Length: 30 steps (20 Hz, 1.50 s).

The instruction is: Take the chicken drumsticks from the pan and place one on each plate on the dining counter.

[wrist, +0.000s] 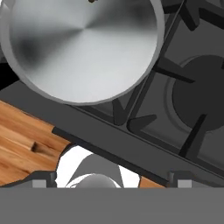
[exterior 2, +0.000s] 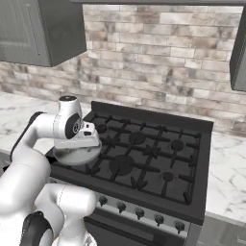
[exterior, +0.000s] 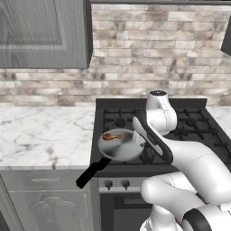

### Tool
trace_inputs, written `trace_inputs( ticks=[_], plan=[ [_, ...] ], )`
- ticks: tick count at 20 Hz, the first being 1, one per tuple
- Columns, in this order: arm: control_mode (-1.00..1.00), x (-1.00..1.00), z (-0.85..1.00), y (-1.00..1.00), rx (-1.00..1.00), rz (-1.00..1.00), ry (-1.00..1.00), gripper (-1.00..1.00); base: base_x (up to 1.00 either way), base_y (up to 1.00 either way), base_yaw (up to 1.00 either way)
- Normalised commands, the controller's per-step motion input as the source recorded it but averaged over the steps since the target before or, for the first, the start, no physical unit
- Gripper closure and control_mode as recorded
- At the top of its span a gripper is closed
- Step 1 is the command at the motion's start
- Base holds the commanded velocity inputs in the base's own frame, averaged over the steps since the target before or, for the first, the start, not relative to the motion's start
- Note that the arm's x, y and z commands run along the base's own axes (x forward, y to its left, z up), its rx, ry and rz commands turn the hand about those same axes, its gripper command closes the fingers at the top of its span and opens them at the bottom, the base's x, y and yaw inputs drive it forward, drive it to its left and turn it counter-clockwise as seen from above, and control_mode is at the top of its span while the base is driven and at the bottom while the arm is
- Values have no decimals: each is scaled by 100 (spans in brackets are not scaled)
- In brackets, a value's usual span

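A black gas stove [exterior: 198,131] stands between marble worktops [exterior: 40,135] under a brick wall [exterior: 158,49] and grey cabinets [exterior: 43,31].

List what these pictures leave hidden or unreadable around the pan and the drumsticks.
- Drumsticks: in the left base view, a small golden-brown patch in the pan; too small to tell one piece from two.
- Hand view: the top edge cuts off the pan's far rim, leaving a brown speck.
- Right base view: the arm's wrist hides most of the pan.
- Pan's right rim: covered by the forearm in the left base view.

Drumstick [exterior: 111,136] in pan [exterior: 122,149] on stove [exterior: 198,135]
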Motion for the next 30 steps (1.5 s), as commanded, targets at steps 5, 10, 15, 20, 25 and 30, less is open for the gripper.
trace_inputs(
  ticks=[5, 10, 15, 20, 25, 30],
  plan=[
    [100, 0, 0, 0, 0, 0, 0, -100, 0, 0, 0],
    [-100, 24, 0, 3, 0, 2, 4, -100, 0, 1, 0],
    [-100, 73, 0, 23, 0, 30, 1, -100, 0, 0, 0],
    [-100, 70, 0, 36, 0, 48, 0, -100, 0, 0, 0],
    [-100, 55, -4, 54, 0, 27, 0, -100, 0, 0, 0],
    [-100, 46, -8, 60, 0, 8, 0, -100, 0, 0, 0]
  ],
)
